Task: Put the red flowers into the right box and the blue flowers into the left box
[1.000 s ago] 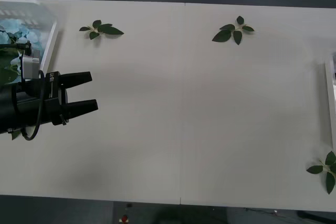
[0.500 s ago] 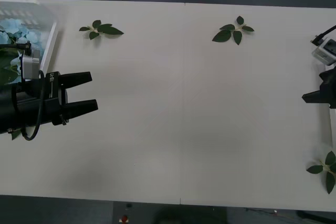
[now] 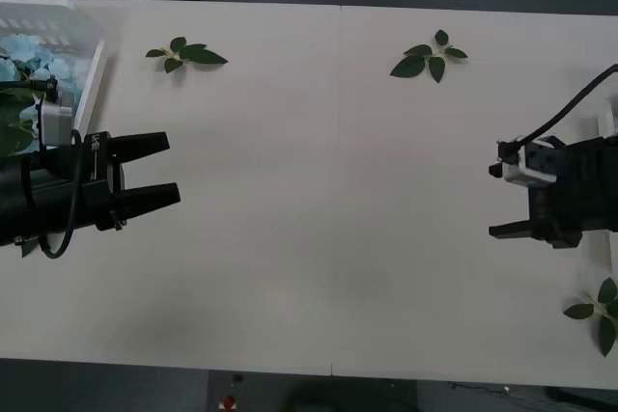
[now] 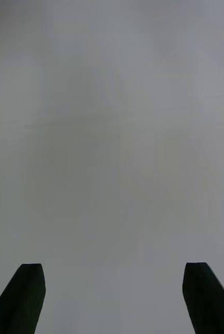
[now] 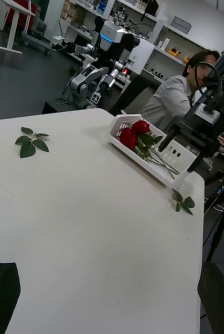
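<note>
Blue flowers (image 3: 24, 50) lie in the left box (image 3: 92, 84) beside our spread left gripper (image 3: 172, 169); our right gripper (image 4: 112, 297) gapes over bare table (image 4: 112, 130); red flowers (image 5: 134, 134), light, soft, best pinched by stems, fill the right box (image 5: 148, 167).

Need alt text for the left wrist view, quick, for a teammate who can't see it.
Red flowers lie in the right box at the white table's far edge, with the right gripper over bare table in front of the box. Loose leaf sprigs lie on the table.
</note>
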